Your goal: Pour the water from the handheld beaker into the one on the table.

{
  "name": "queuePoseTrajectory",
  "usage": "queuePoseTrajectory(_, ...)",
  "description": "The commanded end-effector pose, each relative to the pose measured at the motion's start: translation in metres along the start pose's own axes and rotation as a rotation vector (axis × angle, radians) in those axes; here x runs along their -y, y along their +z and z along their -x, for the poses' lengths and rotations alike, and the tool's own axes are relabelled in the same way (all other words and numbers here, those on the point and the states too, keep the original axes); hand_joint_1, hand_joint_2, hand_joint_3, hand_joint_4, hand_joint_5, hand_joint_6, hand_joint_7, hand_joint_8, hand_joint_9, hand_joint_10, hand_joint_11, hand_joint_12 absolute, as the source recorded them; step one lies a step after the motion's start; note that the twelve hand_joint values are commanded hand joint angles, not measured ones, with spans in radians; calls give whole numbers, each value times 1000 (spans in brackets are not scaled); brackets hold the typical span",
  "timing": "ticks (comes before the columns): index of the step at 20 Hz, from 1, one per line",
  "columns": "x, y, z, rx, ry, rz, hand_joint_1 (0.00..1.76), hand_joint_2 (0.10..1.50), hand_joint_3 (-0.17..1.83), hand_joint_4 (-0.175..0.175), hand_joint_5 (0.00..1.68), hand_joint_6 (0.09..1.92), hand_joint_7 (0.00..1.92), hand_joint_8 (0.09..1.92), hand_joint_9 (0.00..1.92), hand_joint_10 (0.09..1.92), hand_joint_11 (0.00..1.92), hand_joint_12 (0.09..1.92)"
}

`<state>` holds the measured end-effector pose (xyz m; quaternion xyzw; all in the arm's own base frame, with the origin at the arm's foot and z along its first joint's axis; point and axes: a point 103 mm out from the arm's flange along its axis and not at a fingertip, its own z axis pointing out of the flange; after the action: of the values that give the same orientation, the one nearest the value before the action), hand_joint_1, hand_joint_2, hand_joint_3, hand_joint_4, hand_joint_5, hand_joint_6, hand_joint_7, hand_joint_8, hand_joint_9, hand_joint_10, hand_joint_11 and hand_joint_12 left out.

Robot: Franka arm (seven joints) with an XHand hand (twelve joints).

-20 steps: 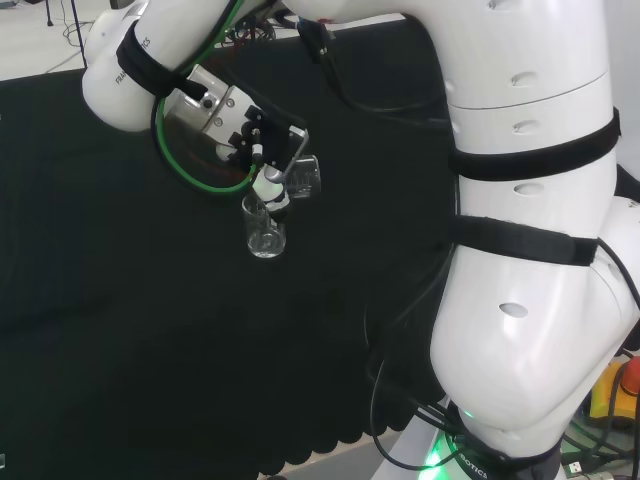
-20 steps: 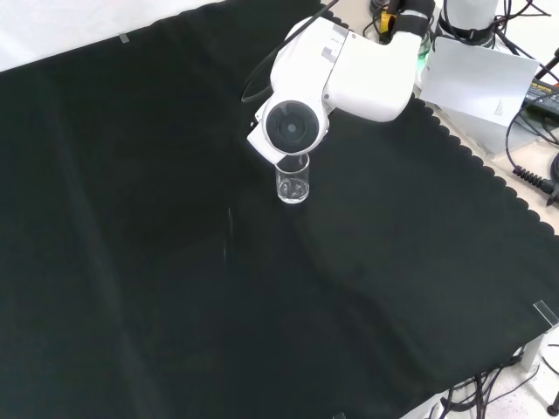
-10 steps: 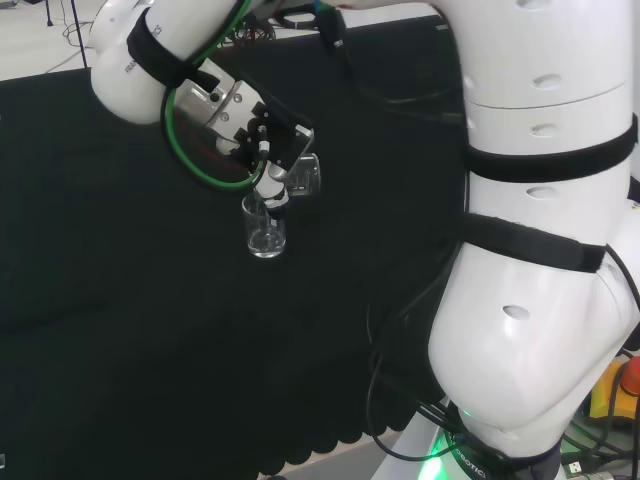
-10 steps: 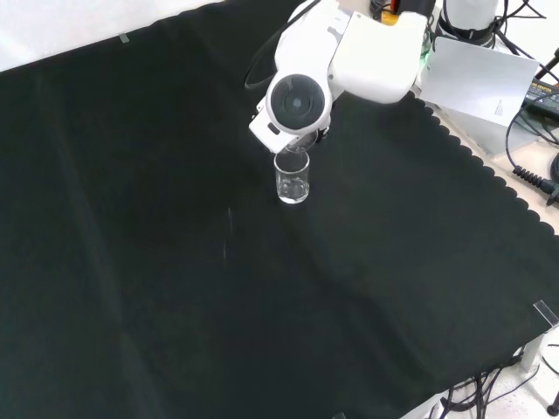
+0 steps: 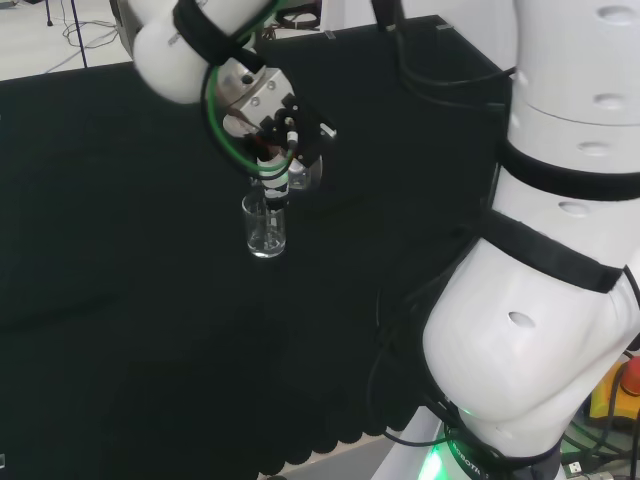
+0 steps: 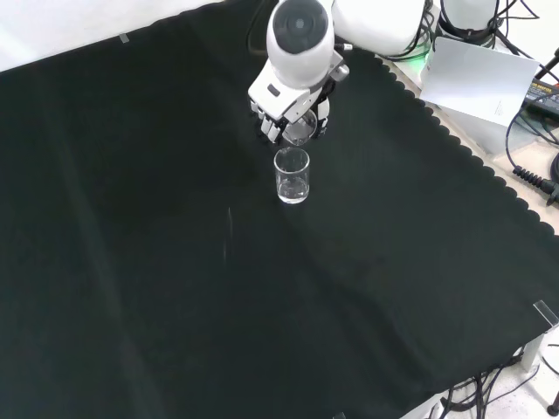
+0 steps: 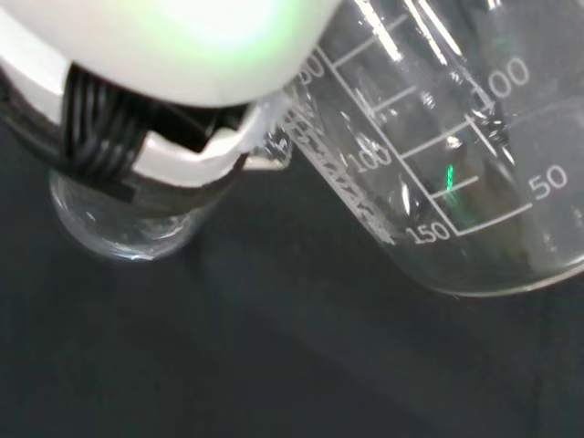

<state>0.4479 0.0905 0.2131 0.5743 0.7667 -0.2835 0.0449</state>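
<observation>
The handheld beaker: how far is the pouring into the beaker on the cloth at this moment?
Done: the hand holds the handheld beaker tilted just beside the rim of the beaker on the cloth, which stands upright. In hand: turning the held beaker back upright; the wrist view shows the held glass lying steeply. Whether water is flowing I cannot tell. Left: bringing the held beaker fully upright and away.
</observation>
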Motion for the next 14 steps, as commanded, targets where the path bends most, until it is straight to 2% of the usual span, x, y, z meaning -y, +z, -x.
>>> queuePoseTrajectory(1,7,8,24,-203,-29,163,1337,447,923,-104,1398,461,1535,448,1773,113,1443,667)
queuePoseTrajectory(7,7,23,48,-331,-21,241,1335,455,912,-97,1393,464,1531,447,1765,111,1442,661)
queuePoseTrajectory(14,0,41,62,-405,-32,280,1334,460,904,-93,1390,467,1529,446,1759,110,1434,653)
